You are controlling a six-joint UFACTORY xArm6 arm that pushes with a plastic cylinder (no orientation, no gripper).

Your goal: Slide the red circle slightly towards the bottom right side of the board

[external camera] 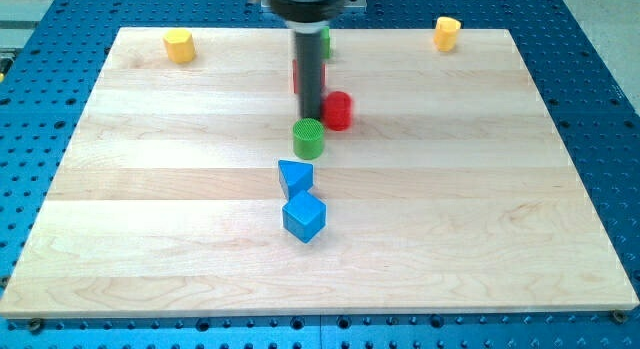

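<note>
The red circle (338, 110) stands a little above the board's middle. My tip (311, 117) is at the lower end of the dark rod, just left of the red circle and touching or nearly touching it. A green circle (308, 138) sits right below my tip. A second red block (296, 76) shows partly behind the rod, shape unclear. A green block (326, 41) peeks out behind the rod near the view's top.
A blue triangle (295, 177) and a blue cube (304, 217) lie below the green circle. A yellow block (179, 46) sits at the top left and another yellow block (446, 33) at the top right of the wooden board (500, 209).
</note>
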